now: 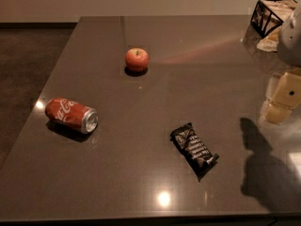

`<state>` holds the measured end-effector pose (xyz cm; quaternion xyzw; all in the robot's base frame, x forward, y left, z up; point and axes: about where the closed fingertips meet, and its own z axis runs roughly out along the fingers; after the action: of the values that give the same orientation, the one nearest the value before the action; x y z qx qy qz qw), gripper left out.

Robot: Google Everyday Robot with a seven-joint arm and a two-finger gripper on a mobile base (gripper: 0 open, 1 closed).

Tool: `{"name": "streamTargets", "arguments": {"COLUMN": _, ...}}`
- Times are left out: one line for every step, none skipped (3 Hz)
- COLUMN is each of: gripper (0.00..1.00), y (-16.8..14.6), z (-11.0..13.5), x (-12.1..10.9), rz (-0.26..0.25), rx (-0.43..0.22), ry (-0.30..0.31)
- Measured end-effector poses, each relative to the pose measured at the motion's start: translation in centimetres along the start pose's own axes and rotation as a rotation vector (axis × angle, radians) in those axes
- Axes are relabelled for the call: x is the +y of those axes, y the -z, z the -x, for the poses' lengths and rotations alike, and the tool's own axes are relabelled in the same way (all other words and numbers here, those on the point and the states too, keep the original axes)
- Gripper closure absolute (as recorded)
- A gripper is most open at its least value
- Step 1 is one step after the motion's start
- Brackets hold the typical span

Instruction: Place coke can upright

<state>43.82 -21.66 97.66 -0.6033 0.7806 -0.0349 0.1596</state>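
The coke can (pixel 71 115) is red with white script and a silver end. It lies on its side near the left edge of the dark table (pixel 155 173), with its silver end facing front right. My gripper (pixel 282 99) is at the far right edge of the view, above the table and far from the can, with nothing seen in it. The grey arm (pixel 292 36) rises above it.
A red apple (pixel 137 59) stands at the back centre. A black snack bar wrapper (pixel 194 150) lies in the front centre right. A black wire basket (pixel 272 14) stands at the back right corner. The table's left edge runs close to the can.
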Motion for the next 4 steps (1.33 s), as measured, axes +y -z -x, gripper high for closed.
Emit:
{"name": "streamTargets", "arguments": {"gripper": 0.0, "y": 0.0, "z": 0.0, "x": 0.0, "rz": 0.0, "rx": 0.0, "ry": 0.0}}
{"name": "streamTargets", "arguments": {"gripper": 0.0, "y": 0.1, "z": 0.4, "x": -0.2, "rz": 0.007, "rx": -0.005, "ry": 0.009}}
{"name": "streamTargets", "arguments": {"gripper": 0.0, "y": -0.8, "z": 3.5, "x": -0.8, "rz": 0.074, "rx": -0.045, "ry": 0.009}}
{"name": "streamTargets", "arguments": {"gripper": 0.0, "y": -1.6, "z": 7.8, "x": -1.4, "rz": 0.126, "rx": -0.089, "ry": 0.018}}
